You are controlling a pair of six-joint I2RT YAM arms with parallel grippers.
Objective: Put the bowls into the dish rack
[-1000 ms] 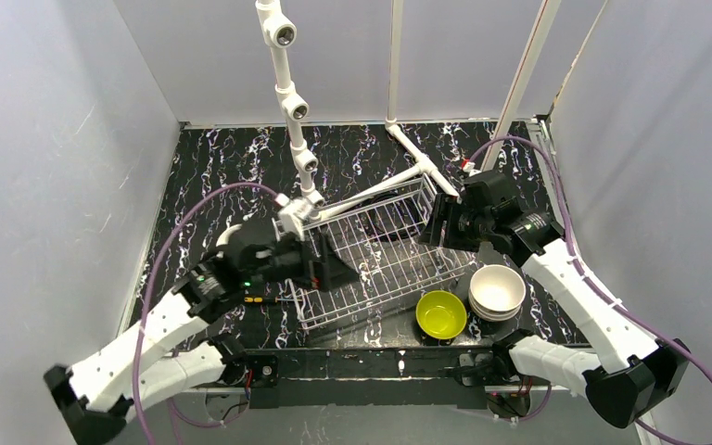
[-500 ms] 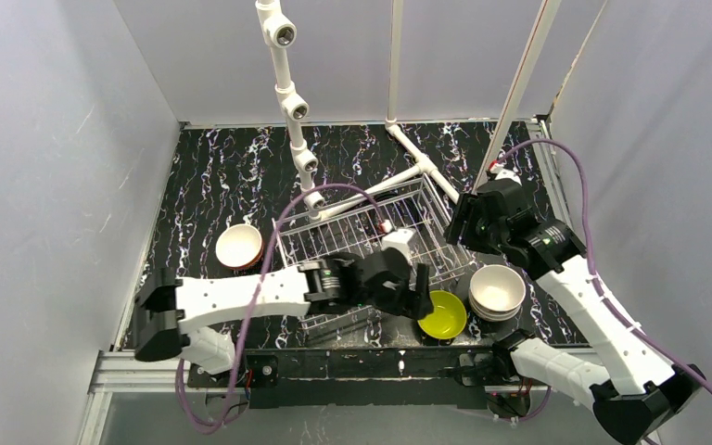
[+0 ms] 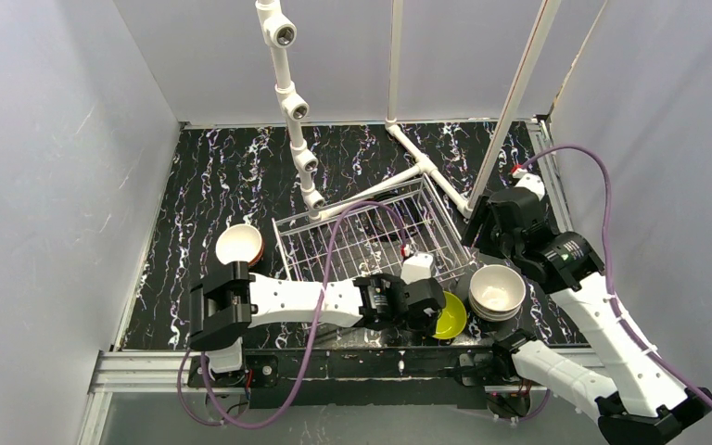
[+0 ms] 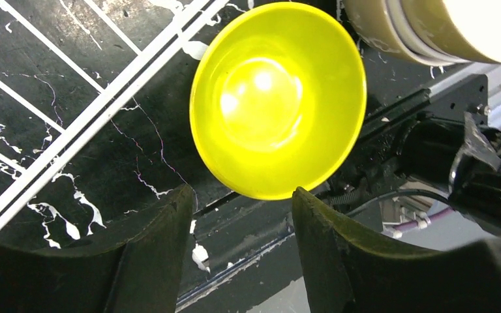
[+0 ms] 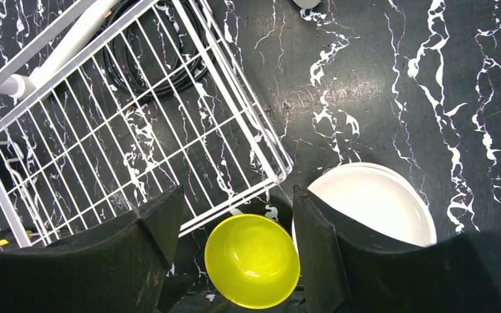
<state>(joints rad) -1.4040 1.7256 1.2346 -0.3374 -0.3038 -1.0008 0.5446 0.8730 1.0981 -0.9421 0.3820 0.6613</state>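
Left gripper (image 4: 241,193) half parted over yellow-green bowl (image 4: 277,98) just off dish rack (image 5: 137,124) corner, gripping nothing (rim right in the gap). Right gripper (image 5: 236,193) open, empty, above same corner.

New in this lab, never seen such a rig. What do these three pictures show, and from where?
Two robot arms, each ending in a two-finger gripper, stand at the near edge of a black marbled table. One picture looks down from above; the other two come from cameras on the wrists. On it lie a dish rack, a yellow-green bowl, a stack of bowls and one lone bowl. The left gripper hovers at the yellow-green bowl's rim, the right gripper near the rack's corner; both open, holding nothing.
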